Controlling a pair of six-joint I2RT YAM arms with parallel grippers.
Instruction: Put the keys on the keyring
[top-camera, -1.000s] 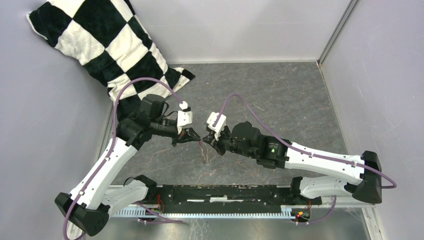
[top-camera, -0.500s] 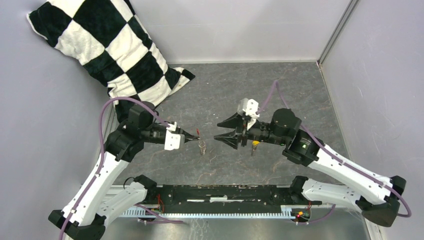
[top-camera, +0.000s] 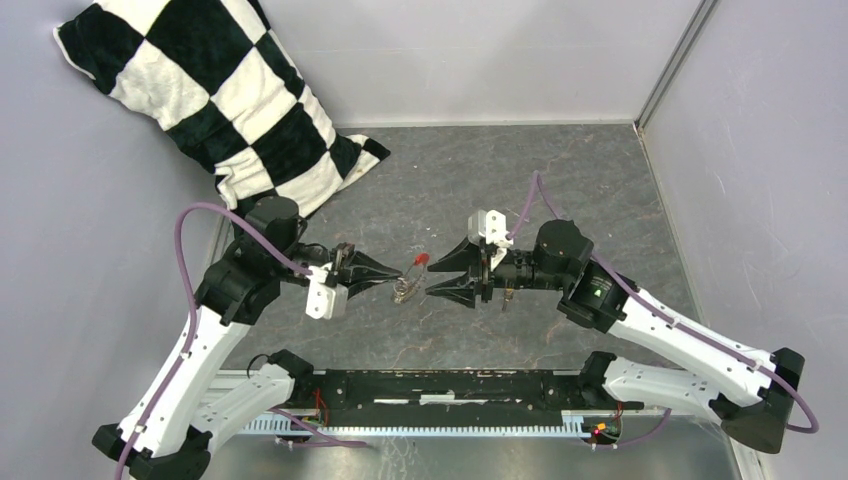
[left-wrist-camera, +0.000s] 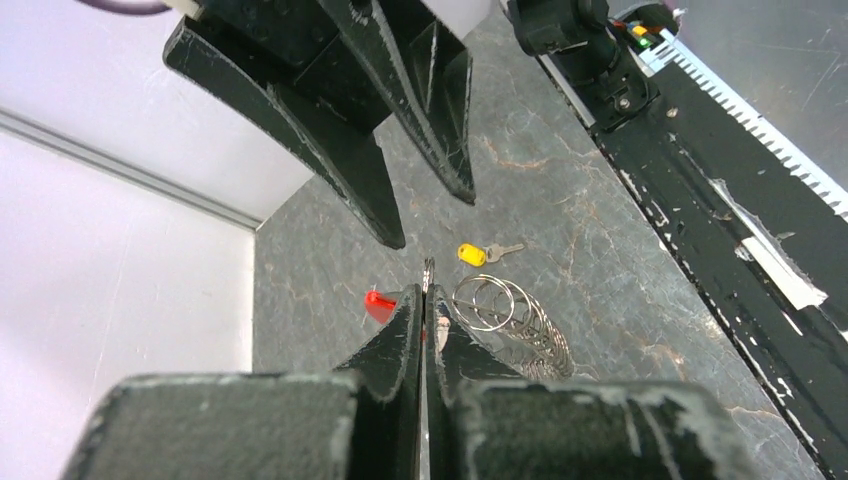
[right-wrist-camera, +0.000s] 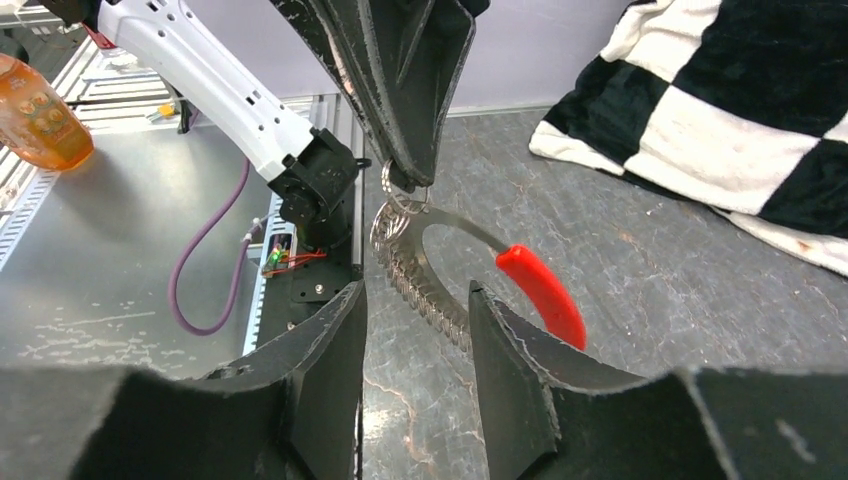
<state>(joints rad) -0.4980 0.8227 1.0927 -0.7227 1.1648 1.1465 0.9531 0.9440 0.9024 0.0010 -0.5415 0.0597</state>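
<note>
My left gripper (left-wrist-camera: 427, 297) is shut on the thin edge of the keyring (left-wrist-camera: 500, 312), whose silvery ring carries a bunch of small wire loops and a red sleeve (left-wrist-camera: 379, 303). In the top view the left gripper (top-camera: 400, 276) holds the keyring (top-camera: 421, 261) well above the table. My right gripper (top-camera: 430, 280) faces it, open, with its fingertips close to the ring. From the right wrist, the red sleeve (right-wrist-camera: 545, 290) and beaded edge pass in front of the open right gripper (right-wrist-camera: 415, 300). The key (left-wrist-camera: 472, 254), yellow-headed, lies loose on the table beyond the ring.
A black-and-white checked pillow (top-camera: 215, 95) leans in the back left corner. The dark stone-patterned tabletop (top-camera: 560, 180) has grey walls on three sides. An orange bottle (right-wrist-camera: 35, 110) stands beyond the metal rail at the near edge.
The two grippers, together a second ago, have drawn apart. The right gripper has opened and swung right, leaving the key on the table, then edged back left. The left still holds the keyring.
</note>
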